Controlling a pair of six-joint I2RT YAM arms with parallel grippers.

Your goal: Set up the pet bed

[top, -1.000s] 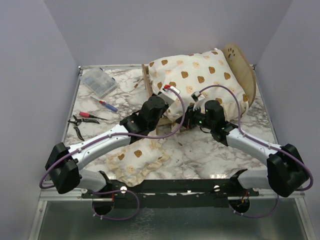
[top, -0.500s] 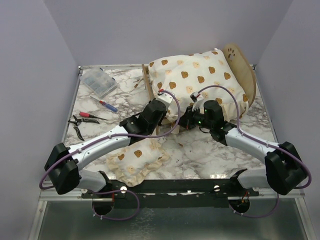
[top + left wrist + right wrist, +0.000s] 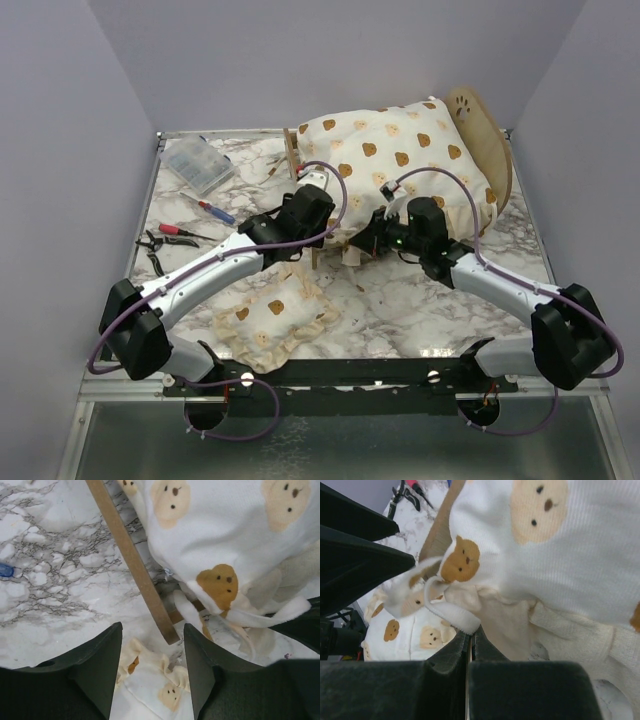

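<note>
The pet bed is a light plywood frame with a paw-print headboard (image 3: pixel 478 118) at the back right and a low footboard (image 3: pixel 293 162). A large bear-print cushion (image 3: pixel 400 150) lies bunched over it. In the left wrist view the footboard's wooden edge (image 3: pixel 131 562) runs beside the cushion (image 3: pixel 215 525). My left gripper (image 3: pixel 316 184) (image 3: pixel 152 630) hangs open and empty over that corner. My right gripper (image 3: pixel 364 241) (image 3: pixel 470 636) is shut on the cushion's white tie at the front edge. The small bear-print pillow (image 3: pixel 275 318) (image 3: pixel 155 692) lies on the table near the front.
At the back left stands a clear plastic parts box (image 3: pixel 198 165). A red-handled screwdriver (image 3: pixel 213 211) and pliers (image 3: pixel 160 247) lie left of the arms. Grey walls close in the marble table (image 3: pixel 420 300) on three sides.
My left gripper has opened, let go of the cushion's edge and moved down. The right gripper, still shut, has kept hold of the white tie.
</note>
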